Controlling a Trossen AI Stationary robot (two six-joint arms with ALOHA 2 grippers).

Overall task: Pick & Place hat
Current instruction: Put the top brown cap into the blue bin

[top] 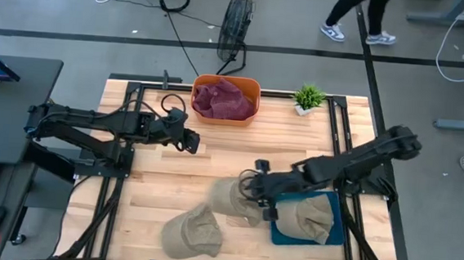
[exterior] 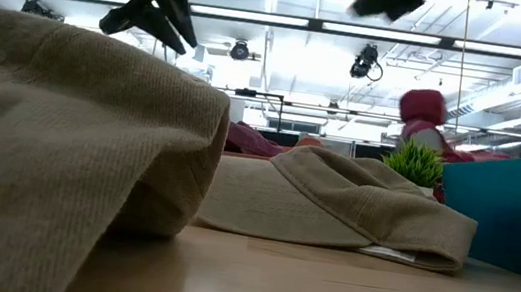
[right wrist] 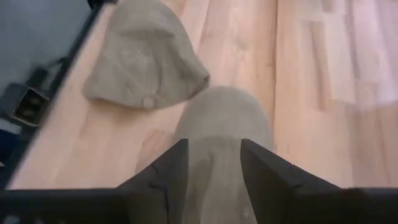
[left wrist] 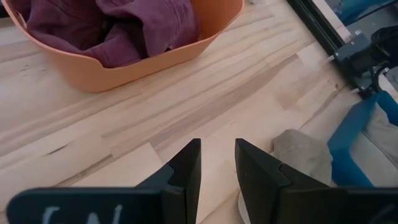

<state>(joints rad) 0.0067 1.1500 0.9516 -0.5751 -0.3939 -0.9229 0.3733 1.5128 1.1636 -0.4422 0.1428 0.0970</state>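
Three tan hats show in the high view. One (top: 231, 197) lies mid-table, one (top: 192, 232) lies flat by the near edge, and one (top: 304, 217) rests in a blue bin (top: 335, 236). My right gripper (top: 260, 191) hovers open over the middle hat's right part. In the right wrist view its fingertips (right wrist: 214, 155) frame that hat (right wrist: 217, 118), with the near-edge hat (right wrist: 146, 56) beyond. My left gripper (top: 189, 137) (left wrist: 217, 155) waits open over bare wood near the orange basket (top: 225, 113).
The orange basket (left wrist: 124, 68) at the far edge holds maroon cloth (top: 224, 99). A small potted plant (top: 308, 98) stands to its right. Black frame rails (top: 338, 129) run along the table's sides. Bare wood lies between the basket and the hats. A person walks beyond the table.
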